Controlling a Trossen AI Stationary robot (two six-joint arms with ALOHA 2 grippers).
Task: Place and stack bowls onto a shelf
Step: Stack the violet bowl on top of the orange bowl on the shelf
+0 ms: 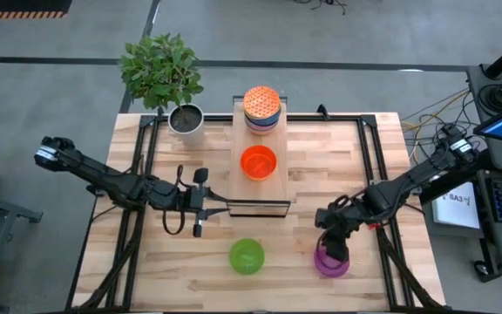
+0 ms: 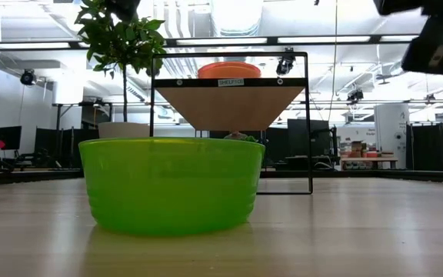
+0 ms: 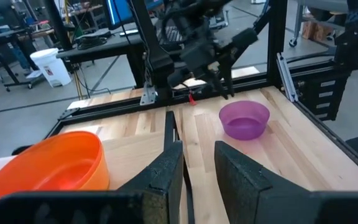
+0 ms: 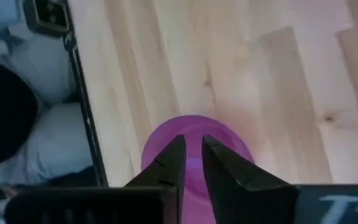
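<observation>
A pale wood-plank bench [image 1: 181,279] stands on a grey concrete floor [image 1: 50,96]. A leafy green plant [image 1: 160,70] in a white pot [image 1: 186,125] sits at one far corner of the bench. Beyond it, a large open workshop stretches back under a white ceiling with long strip lights [image 2: 314,39]. Dark desks and equipment line the far side. A white bin [image 3: 53,67] stands on the floor.

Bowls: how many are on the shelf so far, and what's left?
Done: a stack of bowls and an orange bowl sit on the shelf. In hand: the right end effector is directly over the purple bowl, with no clear grip yet. Left: the green bowl is on the table.
</observation>
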